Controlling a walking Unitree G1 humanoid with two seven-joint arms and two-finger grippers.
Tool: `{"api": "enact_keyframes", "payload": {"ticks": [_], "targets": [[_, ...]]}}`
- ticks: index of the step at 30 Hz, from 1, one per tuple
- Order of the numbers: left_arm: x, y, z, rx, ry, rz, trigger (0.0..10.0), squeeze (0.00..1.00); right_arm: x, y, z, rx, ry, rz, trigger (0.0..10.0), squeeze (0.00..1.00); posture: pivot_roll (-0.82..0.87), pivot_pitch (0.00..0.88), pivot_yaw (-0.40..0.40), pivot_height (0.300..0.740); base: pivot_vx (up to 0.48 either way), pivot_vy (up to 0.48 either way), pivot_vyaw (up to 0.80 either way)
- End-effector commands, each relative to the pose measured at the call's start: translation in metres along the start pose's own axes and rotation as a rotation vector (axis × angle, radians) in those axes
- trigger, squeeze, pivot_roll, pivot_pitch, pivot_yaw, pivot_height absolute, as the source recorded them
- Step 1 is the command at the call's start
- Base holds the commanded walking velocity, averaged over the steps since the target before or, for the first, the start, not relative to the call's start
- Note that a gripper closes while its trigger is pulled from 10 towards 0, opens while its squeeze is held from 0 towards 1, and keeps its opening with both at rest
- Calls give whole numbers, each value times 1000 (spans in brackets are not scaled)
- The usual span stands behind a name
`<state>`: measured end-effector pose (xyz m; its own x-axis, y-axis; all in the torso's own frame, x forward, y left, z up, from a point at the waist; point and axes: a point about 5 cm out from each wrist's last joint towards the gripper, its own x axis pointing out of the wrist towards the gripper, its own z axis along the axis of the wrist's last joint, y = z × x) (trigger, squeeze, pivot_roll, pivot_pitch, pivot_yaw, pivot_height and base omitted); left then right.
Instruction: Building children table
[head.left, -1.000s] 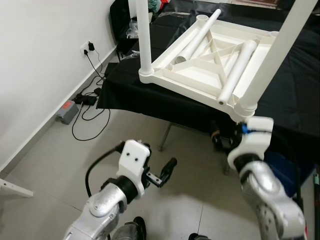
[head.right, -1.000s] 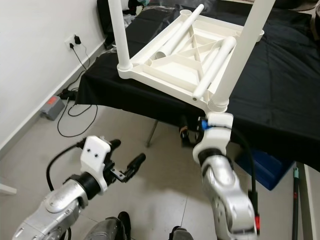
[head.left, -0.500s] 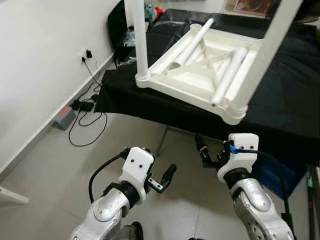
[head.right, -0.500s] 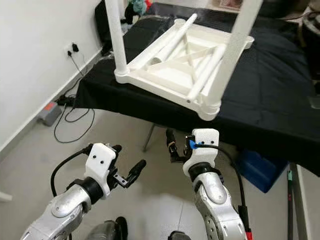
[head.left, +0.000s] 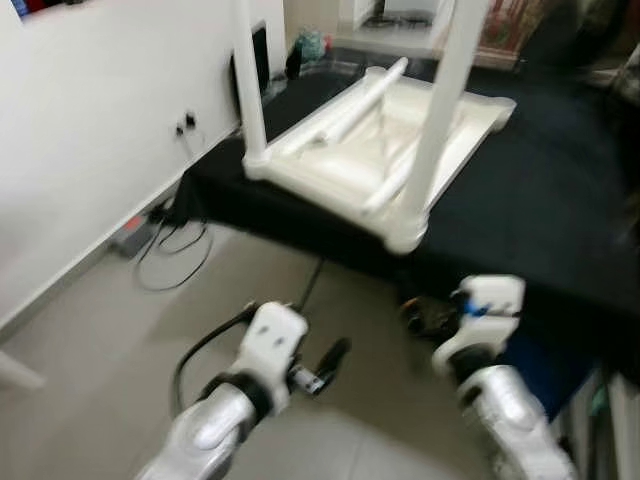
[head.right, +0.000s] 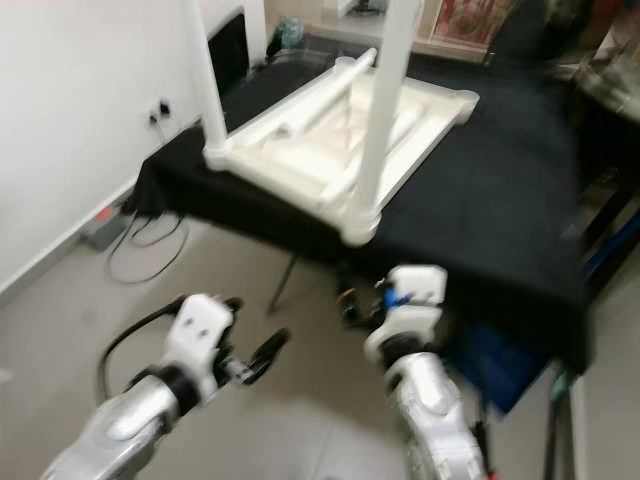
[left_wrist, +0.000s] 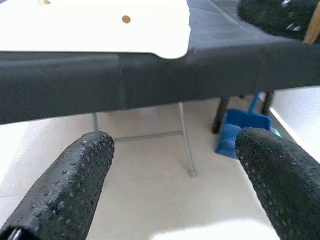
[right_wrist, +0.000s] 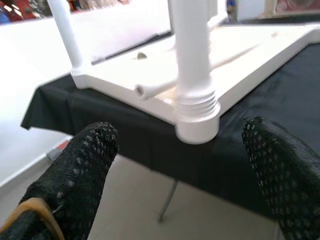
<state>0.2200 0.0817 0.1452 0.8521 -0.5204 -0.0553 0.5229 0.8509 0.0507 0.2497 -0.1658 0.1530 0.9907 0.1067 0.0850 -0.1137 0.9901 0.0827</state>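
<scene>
The white children's table (head.right: 340, 130) lies upside down on my black-draped counter (head.right: 500, 200) in the upper middle of the frame, two legs (head.right: 385, 110) standing up. My left pincer (left_wrist: 170, 165) and right pincer (right_wrist: 185, 165) hang low over the floor (head.left: 100, 330) before the counter, both with fingers apart and holding nothing.

Upturned white children's table (head.left: 400, 125), two legs upright

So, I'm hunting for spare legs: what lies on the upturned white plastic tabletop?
Loose white tube legs lie across the upturned white plastic tabletop, between two upright screwed-in legs. Blur hides any smaller parts.
</scene>
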Motion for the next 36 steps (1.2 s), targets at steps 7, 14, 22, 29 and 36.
{"api": "enact_keyframes", "payload": {"ticks": [7,14,22,29,36], "targets": [[2,2,-5,-33,12,21,10000,0,5,-22,-5,19,-8,-57,10000,0,109,139,14,740,69,0,0],[2,3,-5,-27,2,39,10000,0,13,-15,12,65,-101,-34,10000,0,109,131,13,740,0,0,0],[1,2,-3,-24,-9,43,10000,0,9,-8,5,76,-82,6,10000,0,109,128,14,740,0,0,0],[2,2,-2,-24,-17,43,10000,0,12,-12,5,37,-92,9,10000,0,109,131,13,740,0,0,0],[2,3,0,-15,-23,52,10000,0,13,-11,3,61,-83,-13,10000,0,110,135,14,740,0,0,88]]}}
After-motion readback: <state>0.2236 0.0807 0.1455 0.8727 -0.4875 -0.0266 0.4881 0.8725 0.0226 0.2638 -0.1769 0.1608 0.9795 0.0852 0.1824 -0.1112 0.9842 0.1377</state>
